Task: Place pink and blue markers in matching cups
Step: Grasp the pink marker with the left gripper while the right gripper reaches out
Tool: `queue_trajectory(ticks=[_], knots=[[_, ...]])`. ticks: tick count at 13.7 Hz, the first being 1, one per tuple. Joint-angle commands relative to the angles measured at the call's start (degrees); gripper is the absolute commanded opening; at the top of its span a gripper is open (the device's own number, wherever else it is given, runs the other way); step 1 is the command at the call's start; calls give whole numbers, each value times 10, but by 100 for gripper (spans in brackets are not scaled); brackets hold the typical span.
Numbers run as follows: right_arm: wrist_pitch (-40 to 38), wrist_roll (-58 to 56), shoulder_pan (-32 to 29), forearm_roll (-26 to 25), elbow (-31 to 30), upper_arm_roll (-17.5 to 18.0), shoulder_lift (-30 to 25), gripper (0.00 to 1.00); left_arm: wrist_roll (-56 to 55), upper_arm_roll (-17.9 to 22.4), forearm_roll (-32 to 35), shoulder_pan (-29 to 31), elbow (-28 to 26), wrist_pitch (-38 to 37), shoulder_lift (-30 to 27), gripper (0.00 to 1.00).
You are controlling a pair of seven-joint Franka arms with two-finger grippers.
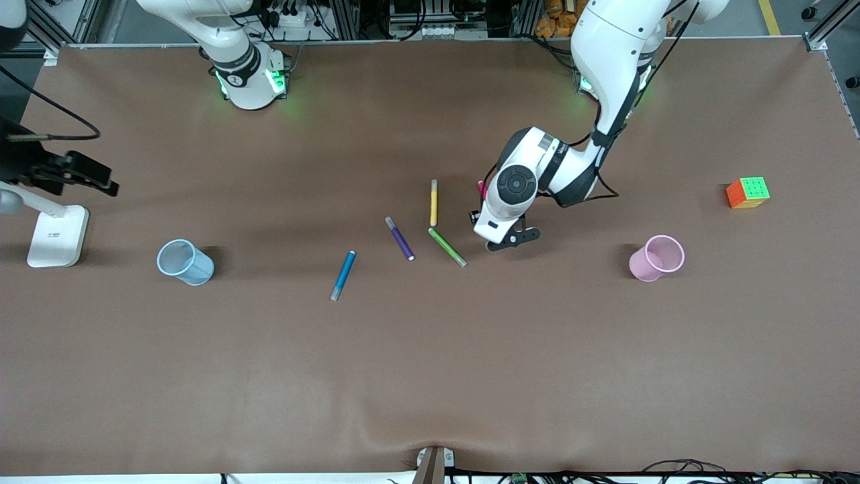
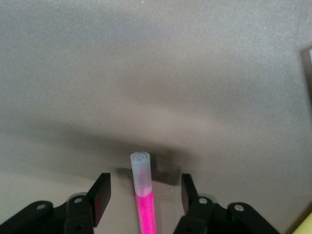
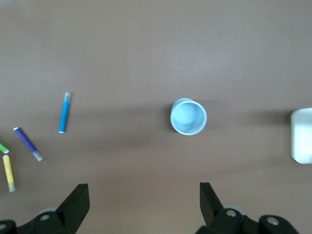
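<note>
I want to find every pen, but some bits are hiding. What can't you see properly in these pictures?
- Pink marker: in the front view the left arm's wrist covers nearly all of it; in the left wrist view its lower end runs off the edge, between the left gripper fingers.
- Right arm: partly outside the front view.
- Green pen: cut by the right wrist view's edge.

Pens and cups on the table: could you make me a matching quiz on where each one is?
1. pink pen
2. blue pen
3. blue cup
4. pink cup

a. toward the right arm's end
b. between the left hand's fingers
c. toward the left arm's end
d. lying nearer the camera than the purple pen

Pairs: 1-b, 2-d, 3-a, 4-c
</note>
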Motion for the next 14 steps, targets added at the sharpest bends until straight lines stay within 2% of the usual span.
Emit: queue_trajectory(ticks=[1, 4, 6, 7, 8, 9, 11, 14], knots=[[33, 10, 22, 13, -1, -4, 37, 100, -9, -1, 1, 0, 4, 5, 5, 58], [77, 10, 40, 19, 1, -4, 99, 100, -6, -2, 1, 0, 4, 6, 6, 50], [87, 11, 56, 45, 5, -4, 140, 100, -7, -2, 0, -2, 6, 7, 10, 50], [96, 11, 64, 68, 7, -5, 164, 100, -2, -2, 1, 1, 5, 7, 10, 44], [113, 12, 73, 81, 7, -5, 183, 100, 1, -2, 1, 5, 5, 7, 8, 26], [129, 12, 84, 82, 7, -5, 206, 100, 2, -2, 1, 6, 5, 6, 6, 0], [165, 43, 110, 85, 7, -5, 244, 100, 2, -1, 1, 9, 6, 2, 5, 0], [219, 152, 175, 71, 7, -6, 284, 100, 4, -1, 1, 31, 11, -26, -12, 0]])
